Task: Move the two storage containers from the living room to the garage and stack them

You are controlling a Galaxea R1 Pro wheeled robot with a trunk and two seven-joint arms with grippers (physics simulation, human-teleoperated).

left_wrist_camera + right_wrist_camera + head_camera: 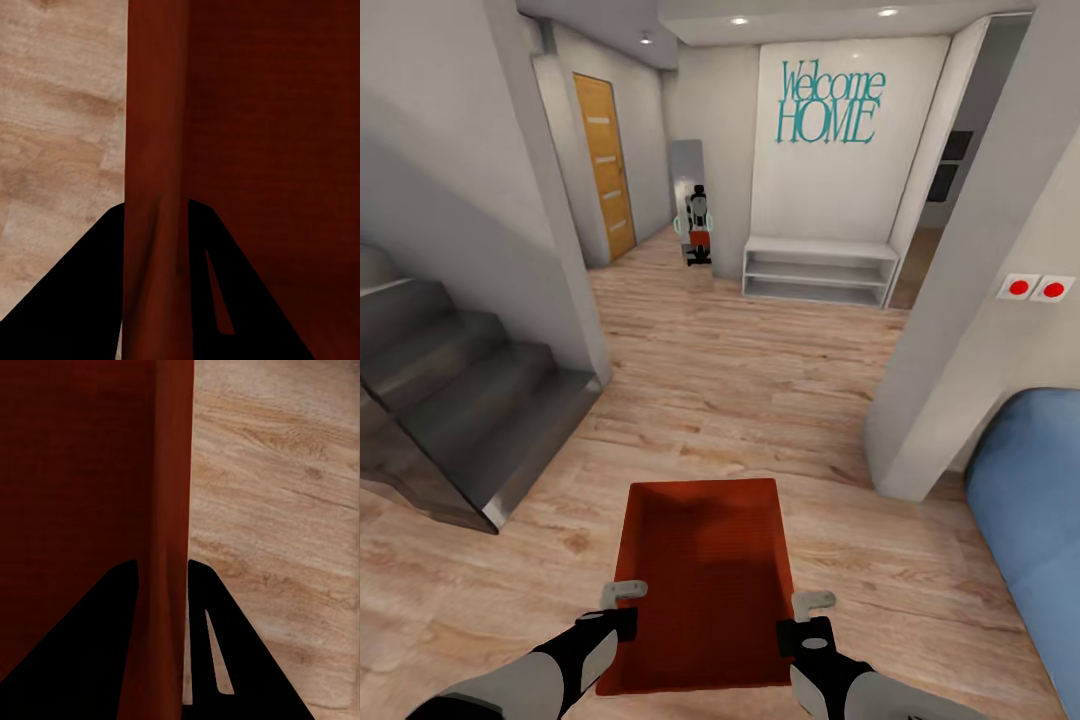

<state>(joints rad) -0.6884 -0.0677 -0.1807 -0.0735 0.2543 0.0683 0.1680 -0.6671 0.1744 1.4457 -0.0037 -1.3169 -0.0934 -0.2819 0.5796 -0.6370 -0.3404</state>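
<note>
I hold one orange-red open-top storage container (705, 580) low in front of me, above the living room's light wood-plank floor (760, 400). My left gripper (622, 605) is shut on the container's left side wall (154, 150), which runs between the black fingers (82, 300). My right gripper (802, 615) is shut on the right side wall (169, 472) in the same way, with fingers (90, 660) on both sides of it. The bin is empty and its ribbed bottom shows. The garage is out of view.
A dark staircase (460, 400) rises at the left. A wall corner (950, 350) and a blue sofa (1030, 500) stand at the right. Ahead the hall holds a white shelf bench (820, 270), a mirror (690, 190) and a wooden door (605, 165).
</note>
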